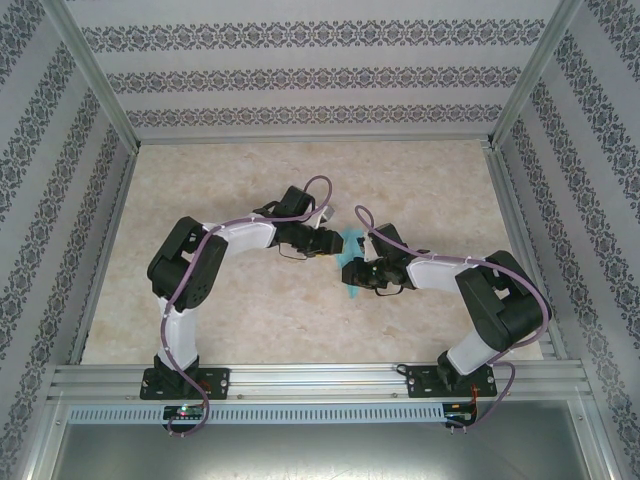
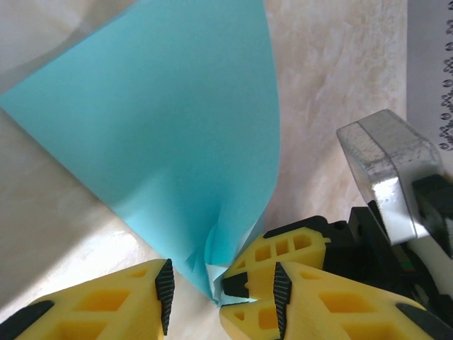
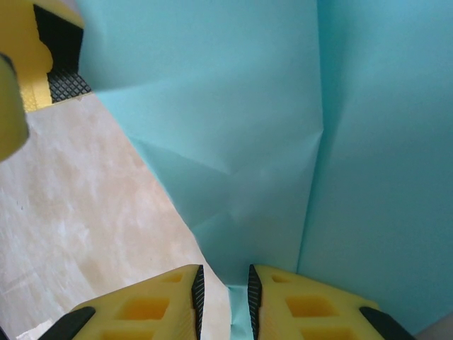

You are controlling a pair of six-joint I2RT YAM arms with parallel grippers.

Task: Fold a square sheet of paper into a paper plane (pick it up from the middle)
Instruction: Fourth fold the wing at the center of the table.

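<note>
No readable text, label, brand or number appears anywhere; the square sheet of paper (image 2: 163, 120) is blank.

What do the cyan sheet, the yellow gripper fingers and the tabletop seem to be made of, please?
Cyan sheet: thin matte paper, judging by its sharp creases and soft curl. Yellow fingers: probably moulded or printed plastic, matte, with hollow pockets and black ribbed pads, likely rubber. Tabletop: smooth beige marble pattern, possibly laminate; cannot tell.

The flat, pale beige marbled bench (image 1: 300, 180) fills the enclosure floor, with a silver aluminium rail (image 1: 320, 378) along its near edge. The thin light-cyan sheet of paper (image 1: 350, 242) stands over its middle; whether the paper touches the bench is unclear.
</note>
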